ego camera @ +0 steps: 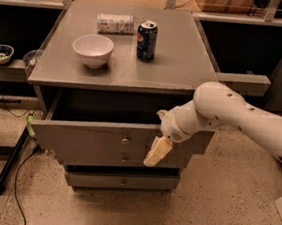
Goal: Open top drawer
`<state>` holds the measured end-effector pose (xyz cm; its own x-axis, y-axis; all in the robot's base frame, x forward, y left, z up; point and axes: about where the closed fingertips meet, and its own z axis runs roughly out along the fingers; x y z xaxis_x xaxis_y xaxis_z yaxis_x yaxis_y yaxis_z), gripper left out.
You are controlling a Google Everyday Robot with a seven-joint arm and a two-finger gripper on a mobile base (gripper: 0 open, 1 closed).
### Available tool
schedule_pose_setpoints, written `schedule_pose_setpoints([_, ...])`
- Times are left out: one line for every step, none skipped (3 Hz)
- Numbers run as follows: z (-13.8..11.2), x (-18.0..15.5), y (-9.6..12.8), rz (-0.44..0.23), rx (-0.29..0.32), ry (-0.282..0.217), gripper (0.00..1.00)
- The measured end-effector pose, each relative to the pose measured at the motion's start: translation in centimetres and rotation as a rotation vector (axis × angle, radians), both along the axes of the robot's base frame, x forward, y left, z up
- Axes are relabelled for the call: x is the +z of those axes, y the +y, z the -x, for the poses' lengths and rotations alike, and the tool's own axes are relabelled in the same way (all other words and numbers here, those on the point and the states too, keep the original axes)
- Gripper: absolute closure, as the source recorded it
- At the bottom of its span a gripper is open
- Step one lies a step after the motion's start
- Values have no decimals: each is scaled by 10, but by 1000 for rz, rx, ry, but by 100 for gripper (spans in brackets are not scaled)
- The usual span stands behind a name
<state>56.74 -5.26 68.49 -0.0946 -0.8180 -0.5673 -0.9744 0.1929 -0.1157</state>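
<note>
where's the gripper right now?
Camera view: the gripper hangs in front of the pulled-out top drawer, toward its right end, right of its knob.
</note>
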Motion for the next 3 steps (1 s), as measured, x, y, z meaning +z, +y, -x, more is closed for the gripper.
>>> schedule_pose_setpoints([6,-8,1,56,-18,-3,0])
schedule_pose_setpoints([10,-10,3,46,-13,7,0])
schedule_pose_setpoints([18,-12,6,8,8,26,0])
